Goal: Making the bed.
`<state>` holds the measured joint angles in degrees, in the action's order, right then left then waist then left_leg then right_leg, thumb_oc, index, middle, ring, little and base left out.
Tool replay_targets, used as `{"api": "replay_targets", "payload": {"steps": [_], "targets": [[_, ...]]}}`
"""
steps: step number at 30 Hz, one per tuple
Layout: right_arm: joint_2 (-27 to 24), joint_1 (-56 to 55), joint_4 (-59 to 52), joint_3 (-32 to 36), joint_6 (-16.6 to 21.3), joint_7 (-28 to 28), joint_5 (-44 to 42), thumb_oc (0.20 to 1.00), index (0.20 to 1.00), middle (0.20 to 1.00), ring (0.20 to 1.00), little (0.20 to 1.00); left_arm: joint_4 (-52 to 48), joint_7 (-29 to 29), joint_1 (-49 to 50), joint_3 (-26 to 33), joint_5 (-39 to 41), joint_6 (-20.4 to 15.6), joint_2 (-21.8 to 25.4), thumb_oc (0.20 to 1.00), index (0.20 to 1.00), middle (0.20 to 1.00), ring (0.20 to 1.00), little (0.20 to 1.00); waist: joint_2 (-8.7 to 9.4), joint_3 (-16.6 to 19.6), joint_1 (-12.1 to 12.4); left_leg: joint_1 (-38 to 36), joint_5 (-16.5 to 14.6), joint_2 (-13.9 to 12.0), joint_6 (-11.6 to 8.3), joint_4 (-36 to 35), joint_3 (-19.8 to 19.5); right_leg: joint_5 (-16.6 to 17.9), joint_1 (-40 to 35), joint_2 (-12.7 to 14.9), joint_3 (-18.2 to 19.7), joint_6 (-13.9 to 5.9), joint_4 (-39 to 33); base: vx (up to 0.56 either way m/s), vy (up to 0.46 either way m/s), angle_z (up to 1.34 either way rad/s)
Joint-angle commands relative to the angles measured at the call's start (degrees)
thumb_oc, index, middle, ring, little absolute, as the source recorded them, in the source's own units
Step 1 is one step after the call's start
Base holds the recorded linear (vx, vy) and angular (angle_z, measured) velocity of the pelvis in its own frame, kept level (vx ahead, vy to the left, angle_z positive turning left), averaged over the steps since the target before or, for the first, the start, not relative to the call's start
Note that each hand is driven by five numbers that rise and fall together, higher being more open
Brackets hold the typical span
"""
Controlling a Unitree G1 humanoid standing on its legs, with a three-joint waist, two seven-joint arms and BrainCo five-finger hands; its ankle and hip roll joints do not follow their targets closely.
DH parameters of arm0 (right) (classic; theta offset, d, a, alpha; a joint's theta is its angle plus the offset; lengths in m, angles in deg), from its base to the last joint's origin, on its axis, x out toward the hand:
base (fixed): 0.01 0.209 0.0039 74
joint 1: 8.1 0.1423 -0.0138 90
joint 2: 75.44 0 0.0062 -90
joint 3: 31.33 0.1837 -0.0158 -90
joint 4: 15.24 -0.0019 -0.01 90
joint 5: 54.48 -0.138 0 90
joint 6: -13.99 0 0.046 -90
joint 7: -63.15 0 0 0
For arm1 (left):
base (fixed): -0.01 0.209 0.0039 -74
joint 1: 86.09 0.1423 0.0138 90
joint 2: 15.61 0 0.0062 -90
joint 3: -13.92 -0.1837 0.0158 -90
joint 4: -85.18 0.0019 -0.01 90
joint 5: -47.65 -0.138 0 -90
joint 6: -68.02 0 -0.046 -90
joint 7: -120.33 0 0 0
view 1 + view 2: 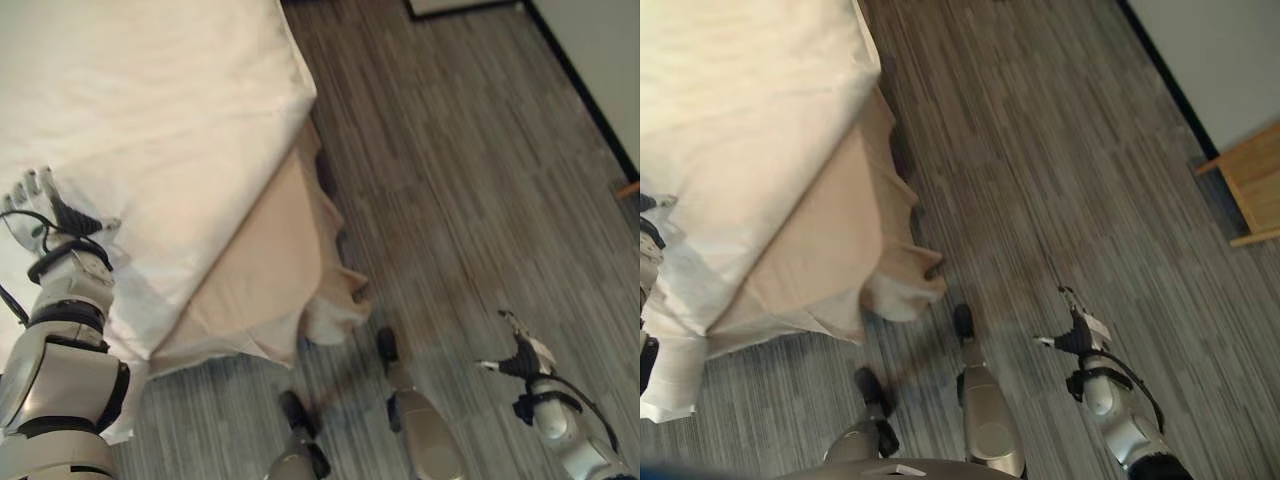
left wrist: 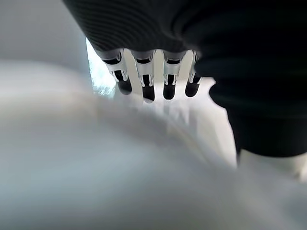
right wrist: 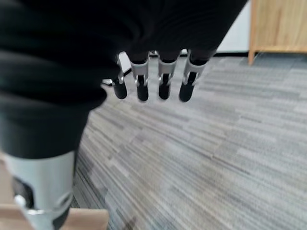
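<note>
Fingers [image 2: 144, 79] of the left hand [image 1: 45, 210] lie straight and relaxed on the white cotton duvet [image 1: 150, 120], gripping nothing, near the bed's corner where the beige fabric bed skirt [image 1: 270, 270] hangs over the grey striped carpet floor [image 1: 460, 180]. Over that floor the right hand [image 1: 1080, 335] hangs idle, fingers straight, empty. Smoothing well probably means pressing flat and sweeping outward toward the edge, not bunching cloth.

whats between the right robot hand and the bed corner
Bare grey striped floor, seen in the left eye view. The right robot hand hangs open over it, apart from the bed corner, where the beige bed skirt hangs below the white duvet.
</note>
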<state>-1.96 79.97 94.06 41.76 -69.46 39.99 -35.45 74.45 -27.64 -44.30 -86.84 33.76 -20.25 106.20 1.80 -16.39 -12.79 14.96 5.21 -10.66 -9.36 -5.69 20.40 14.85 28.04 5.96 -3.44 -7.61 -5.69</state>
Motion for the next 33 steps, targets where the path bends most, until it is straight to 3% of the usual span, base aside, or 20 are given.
{"api": "replay_targets", "payload": {"steps": [1, 6, 9, 12, 15, 19, 20, 21, 22, 23, 24, 25, 33], "targets": [[-1.2, -0.6, -1.6, 1.6, 1.2, -0.2, -1.4, 1.0, 1.0, 1.0, 1.0, 1.0, 4.7, -4.0, 1.9, 2.7, 8.2, 0.7, 0.7, 0.2, 0.2, 0.2, 0.2, 0.2, 0.13, 0.5, 0.6, 0.4, -0.1, -3.2, -0.97, 0.7, -1.8, -6.4, -3.2, 4.1, 0.2, -6.19, 0.7, 0.03, 0.014, -0.13], [-2.9, -4.2, -1.8, 3.5, 1.3, 1.2, -0.4, 1.0, 1.0, 1.0, 1.0, 1.0, 0.8, -4.7, 5.5, 3.9, 10.0, -0.7, -1.8, 0.2, 0.2, 0.2, 0.2, 0.2, -1.28, 3.0, 0.9, -2.7, -1.7, -2.0, -0.62, 0.7, -1.8, -7.5, -6.5, 4.6, -0.1, -5.9, 0.7, 0.06, 0.034, -0.08], [-3.1, -4.7, -0.7, 3.5, 0.9, 2.0, 0.3, 1.0, 1.0, 1.0, 1.0, 1.0, -6.5, -3.4, 3.4, 2.8, 13.7, -3.6, -4.2, 0.2, 0.2, 0.2, 0.2, 0.2, -2.29, 4.9, 1.3, -5.6, -2.9, -0.6, -0.05, 0.7, -2.5, -8.3, -10.2, 5.2, -1.0, -5.79, 0.7, 0.11, -0.004, 0.22], [-1.9, -3.5, 3.0, 1.8, -0.8, 1.6, 2.2, 1.0, 1.0, 1.0, 1.0, 1.0, -25.4, -0.3, 4.7, 2.0, 17.3, -7.7, -10.1, 0.2, 0.2, 0.2, 0.2, 0.2, -2.83, 6.2, 2.6, -8.1, -3.7, 0.6, 0.83, 0.7, -3.7, -9.0, -14.0, 6.0, -2.0, -5.53, 0.7, 0.08, -0.035, 0.43], [1.5, -1.2, 10.7, -0.3, -2.9, 1.1, 4.0, 1.0, 1.0, 1.0, 1.0, 1.0, -46.7, -0.5, 13.4, 0.5, 19.1, -11.1, -21.6, 0.2, 0.2, 0.2, 0.2, 0.2, -2.85, 6.6, 3.7, -11.1, -4.4, 1.6, 1.61, 0.7, -4.6, -9.8, -17.9, 6.7, -2.7, -5.31, 0.7, 0.05, -0.001, 0.26], [7.0, 1.4, 25.1, -1.7, -6.0, 0.7, 3.7, 1.0, 1.0, 1.0, 1.0, 1.0, -65.0, -10.6, 27.6, -7.4, 30.2, -15.0, -32.3, 0.2, 0.2, 0.2, 0.2, 0.2, -2.76, 6.7, 4.6, -14.5, -5.3, 2.6, 2.67, 0.7, -5.0, -10.3, -22.1, 7.6, -3.3, -5.34, 0.7, 0.01, 0.019, 0.2], [8.3, 1.3, 27.6, -1.5, -6.6, 0.9, 3.2, 1.0, 1.0, 1.0, 1.0, 1.0, -67.2, -14.0, 30.5, -10.1, 35.4, -15.5, -33.8, 0.2, 0.2, 0.2, 0.2, 0.2, -2.83, 6.7, 4.6, -15.4, -5.5, 2.8, 2.84, 0.7, -5.0, -10.4, -23.0, 7.7, -3.2, -5.36, 0.7, 0.01, 0.03, 0.1], [8.3, 1.3, 27.6, -1.5, -6.6, 0.9, 3.2, 1.0, 1.0, 1.0, 1.0, 1.0, -67.3, -14.0, 30.5, -10.1, 35.4, -15.5, -33.7, 0.2, 0.2, 0.2, 0.2, 0.2, -2.82, 6.8, 4.6, -15.3, -5.5, 2.8, 2.84, 0.7, -4.9, -10.4, -22.9, 7.7, -3.2, -5.36, 0.7, 0.01, 0.029, 0.06], [10.7, 1.6, 34.7, -0.8, -7.6, 1.1, 1.3, 1.0, 1.0, 1.0, 1.0, 1.0, -71.9, -20.8, 35.5, -16.9, 39.7, -13.6, -33.6, 0.2, 0.2, 0.2, 0.2, 0.2, -2.81, 6.9, 4.9, -16.5, -6.1, 3.1, 3.2, 0.7, -5.1, -10.4, -24.1, 8.0, -3.2, -5.51, 0.7, 0.0, 0.0, 0.0], [11.5, 1.8, 37.4, -0.6, -8.2, 1.4, 0.7, 1.0, 1.0, 1.0, 1.0, 1.0, -73.0, -23.3, 37.3, -19.6, 41.6, -12.6, -33.2, 0.2, 0.2, 0.2, 0.2, 0.2, -2.94, 6.9, 4.9, -16.9, -6.2, 3.2, 3.32, 0.7, -5.2, -10.5, -24.5, 8.2, -3.2, -5.55, 0.7, 0.0, 0.0, 0.0], [12.3, 1.6, 40.2, -0.3, -8.7, 1.8, 0.2, 1.0, 1.0, 1.0, 1.0, 1.0, -73.7, -26.0, 38.5, -22.3, 42.9, -11.3, -32.4, 0.416, 0.416, 0.416, 0.416, 0.416, -2.88, 6.8, 5.1, -17.5, -6.5, 3.3, 3.45, 0.7, -5.2, -10.6, -25.1, 8.2, -3.1, -5.61, 0.7, -0.02, 0.014, 0.03], [12.9, 1.2, 43.0, 0.2, -9.1, 2.4, -0.6, 1.0, 1.0, 1.0, 1.0, 1.0, -74.6, -29.1, 39.6, -25.0, 43.3, -10.0, -31.0, 1.0, 1.0, 1.0, 1.0, 1.0, -2.91, 6.8, 5.0, -18.1, -6.7, 3.4, 3.56, 0.7, -5.3, -10.7, -25.6, 8.3, -3.0, -5.64, 0.7, -0.02, 0.012, 0.03], [13.9, -2.0, 55.1, 6.2, -11.9, 7.0, -5.5, 1.0, 1.0, 1.0, 1.0, 1.0, -78.9, -40.8, 48.0, -30.2, 53.2, -4.5, -25.7, 1.0, 1.0, 1.0, 1.0, 1.0, -3.59, 6.7, 4.6, -22.0, -8.1, 4.0, 3.83, 0.7, -4.9, -11.8, -28.8, 8.5, -1.4, -5.33, 0.7, 0.01, 0.004, -0.13]]}}
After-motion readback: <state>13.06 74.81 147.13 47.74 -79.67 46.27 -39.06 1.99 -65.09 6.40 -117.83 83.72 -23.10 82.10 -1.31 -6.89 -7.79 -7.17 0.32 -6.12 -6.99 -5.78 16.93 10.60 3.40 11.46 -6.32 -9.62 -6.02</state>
